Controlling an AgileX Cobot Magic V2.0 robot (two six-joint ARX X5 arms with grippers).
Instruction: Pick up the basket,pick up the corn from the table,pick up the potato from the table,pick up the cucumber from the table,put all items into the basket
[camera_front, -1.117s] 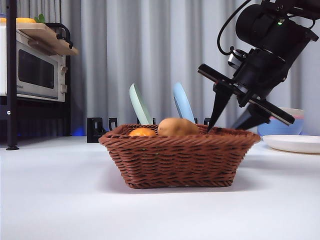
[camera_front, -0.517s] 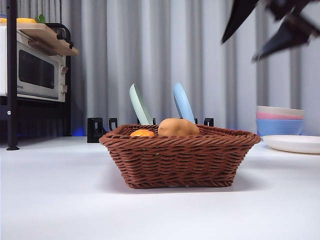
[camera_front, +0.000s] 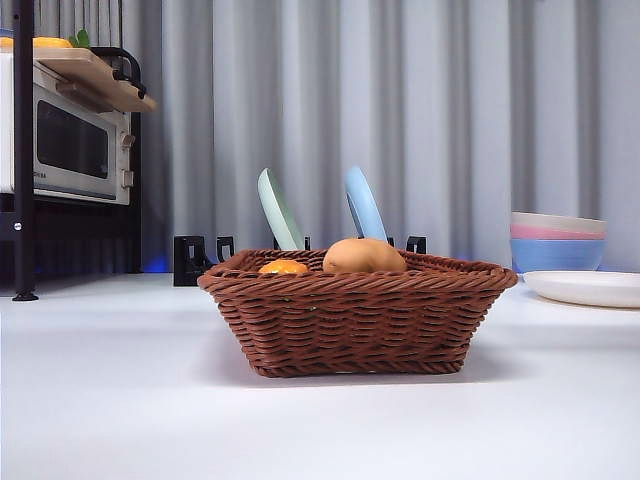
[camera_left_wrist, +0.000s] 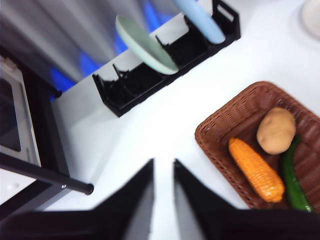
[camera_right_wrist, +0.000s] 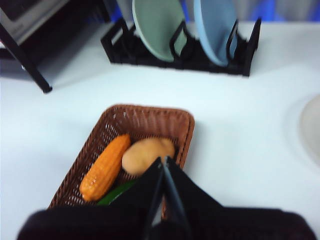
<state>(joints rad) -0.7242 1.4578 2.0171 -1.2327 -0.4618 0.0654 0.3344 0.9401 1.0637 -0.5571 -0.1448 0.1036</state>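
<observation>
The basket (camera_front: 357, 312) sits flat on the tabletop (camera_front: 120, 400) with all three vegetables inside, so the loading looks done. The potato (camera_right_wrist: 148, 155) lies mid-basket, touching the corn (camera_right_wrist: 105, 167) on one side; the cucumber (camera_left_wrist: 291, 175) lies along the potato's other side. The right gripper (camera_right_wrist: 163, 167) hovers above the basket, jaws nearly closed and empty. The left gripper (camera_left_wrist: 163, 172) hangs beside the basket, jaws narrowly parted, holding nothing.

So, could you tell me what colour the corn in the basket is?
Orange; the corn shows best in the left wrist view.
</observation>
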